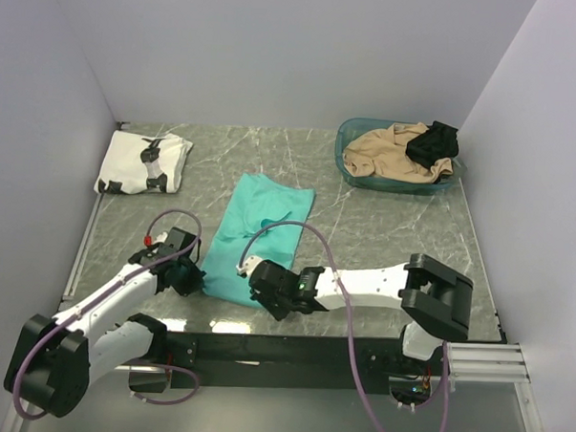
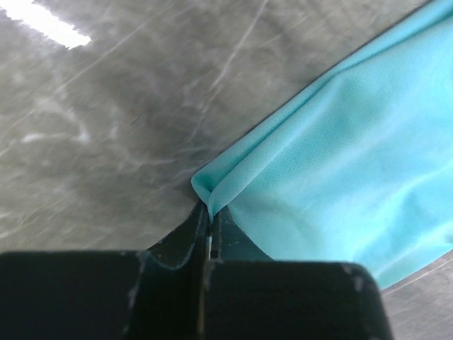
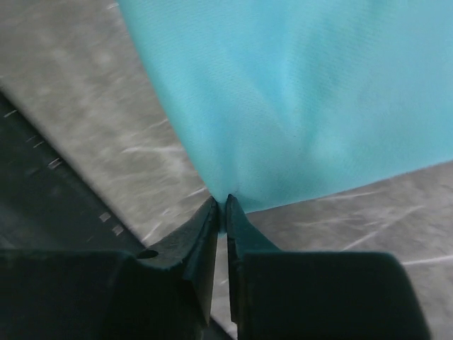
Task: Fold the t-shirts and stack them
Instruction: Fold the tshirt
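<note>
The teal t-shirt (image 1: 254, 236) lies folded lengthwise in the middle of the table. My left gripper (image 1: 192, 277) is shut on its near left corner; the left wrist view shows the cloth (image 2: 340, 163) pinched between the jaws (image 2: 210, 212). My right gripper (image 1: 262, 289) is shut on its near right corner; the right wrist view shows the cloth (image 3: 297, 99) pinched at the jaw tips (image 3: 221, 204). The white t-shirt with black figures (image 1: 142, 163) lies folded at the far left.
A teal basket (image 1: 353, 142) at the far right holds a tan garment (image 1: 386, 153) and a small black garment (image 1: 435, 142). The table's black front rail (image 1: 292, 348) runs just on the near side of both grippers. Walls close in left, back and right.
</note>
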You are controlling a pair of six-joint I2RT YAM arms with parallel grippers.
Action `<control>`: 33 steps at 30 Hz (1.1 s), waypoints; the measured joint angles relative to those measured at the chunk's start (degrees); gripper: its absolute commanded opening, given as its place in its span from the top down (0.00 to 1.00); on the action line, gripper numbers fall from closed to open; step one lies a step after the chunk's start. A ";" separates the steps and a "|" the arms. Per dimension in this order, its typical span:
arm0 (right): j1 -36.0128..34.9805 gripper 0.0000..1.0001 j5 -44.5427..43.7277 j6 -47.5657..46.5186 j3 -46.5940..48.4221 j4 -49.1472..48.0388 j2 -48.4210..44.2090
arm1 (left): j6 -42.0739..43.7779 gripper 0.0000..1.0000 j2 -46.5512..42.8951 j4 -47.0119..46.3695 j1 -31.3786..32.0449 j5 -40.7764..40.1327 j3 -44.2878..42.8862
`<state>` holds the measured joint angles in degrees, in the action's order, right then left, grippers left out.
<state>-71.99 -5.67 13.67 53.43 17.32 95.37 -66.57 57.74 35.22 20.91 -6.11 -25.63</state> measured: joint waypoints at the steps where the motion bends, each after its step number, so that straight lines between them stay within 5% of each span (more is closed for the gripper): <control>1: -0.04 0.87 1.51 0.07 -0.28 -0.15 -0.55 | -0.20 0.99 -0.74 0.83 0.02 -0.11 0.00; 15: 0.74 0.88 25.00 1.07 2.93 -1.40 -8.22 | -0.63 0.99 -15.96 12.79 0.02 -4.59 -10.01; 23: 9.79 0.88 39.12 5.16 2.32 -5.88 -13.64 | -0.55 0.99 -15.39 15.65 0.02 -8.79 -18.97; 33: 20.39 0.88 46.73 10.93 -2.58 -10.71 -15.63 | 2.54 0.99 -4.09 5.99 0.09 -6.80 -24.57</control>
<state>-51.59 41.06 24.60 50.85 6.61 79.75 -64.03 53.65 41.21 20.99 -12.91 -50.19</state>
